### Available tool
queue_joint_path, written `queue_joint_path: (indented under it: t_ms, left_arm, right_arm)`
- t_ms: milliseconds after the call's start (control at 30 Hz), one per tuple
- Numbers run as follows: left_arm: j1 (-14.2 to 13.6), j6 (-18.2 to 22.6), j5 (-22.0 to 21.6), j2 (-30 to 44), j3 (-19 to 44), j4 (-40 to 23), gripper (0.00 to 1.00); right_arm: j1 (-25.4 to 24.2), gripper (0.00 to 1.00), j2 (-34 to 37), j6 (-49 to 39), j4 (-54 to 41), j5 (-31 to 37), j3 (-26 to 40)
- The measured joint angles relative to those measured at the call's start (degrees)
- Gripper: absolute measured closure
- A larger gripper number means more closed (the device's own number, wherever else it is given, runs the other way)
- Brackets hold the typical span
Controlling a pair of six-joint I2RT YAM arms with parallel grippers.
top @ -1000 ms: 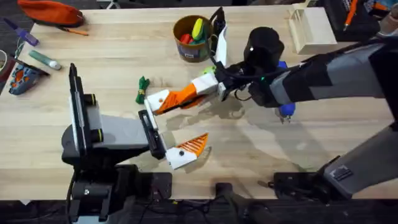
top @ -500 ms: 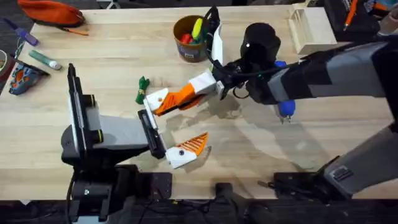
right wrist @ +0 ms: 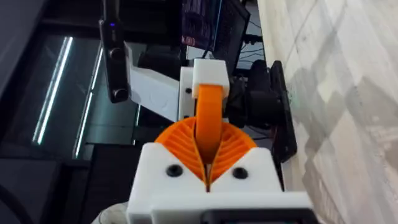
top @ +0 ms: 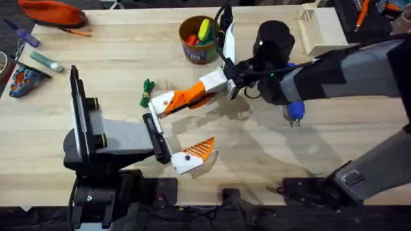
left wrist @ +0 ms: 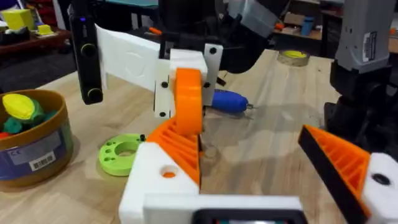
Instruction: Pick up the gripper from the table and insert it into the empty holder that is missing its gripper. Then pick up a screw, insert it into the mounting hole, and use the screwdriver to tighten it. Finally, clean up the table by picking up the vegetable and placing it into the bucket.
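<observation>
My right gripper (top: 217, 85) reaches across the table, shut on the orange gripper (top: 187, 97). In the right wrist view its ribbed pads (right wrist: 186, 140) clamp the gripper (right wrist: 208, 115). The gripper's free end lies against the white holder (top: 160, 102), which is one finger of my left gripper (top: 183, 125). That left gripper is open, and its other finger (top: 192, 154) carries an orange pad. The left wrist view shows the holder (left wrist: 155, 186) with the gripper (left wrist: 186, 106) rising from it. The blue screwdriver (top: 293, 113) lies under the right arm. The green vegetable (top: 146, 93) lies by the holder. The yellow bucket (top: 198, 40) stands behind.
A flat green ring disc (left wrist: 121, 152) lies between the bucket (left wrist: 31, 143) and the holder. A white box (top: 320, 29) stands at the far right. Pens, a red pouch (top: 52, 13) and small items sit at the far left corner.
The right gripper has shifted slightly toward the far side, raising the held end of the orange gripper a little. The left arm has stayed still.
</observation>
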Motion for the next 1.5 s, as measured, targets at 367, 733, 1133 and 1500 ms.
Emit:
queue_joint_path:
  t_ms: [367,733,1133,1500]
  left_arm:
    - [0.0,-0.04,-0.31,0.02,0.0,0.0,0.015]
    - [0.05,-0.04,-0.6,0.0,0.0,0.03,0.015]
    - [0.12,-0.16,-2.05,0.01,0.0,0.23,0.015]
    - [0.13,-0.16,-2.29,0.0,0.0,0.26,0.015]
  right_arm:
    - [0.72,0.993,3.13,-0.2,-2.36,-2.61,4.03]
    - [1.92,0.993,3.13,-0.2,-2.31,-1.77,4.31]
    - [2.29,0.993,3.13,-0.24,-2.03,1.2,3.93]
    - [2.25,0.993,3.13,-0.35,-1.17,1.55,3.91]
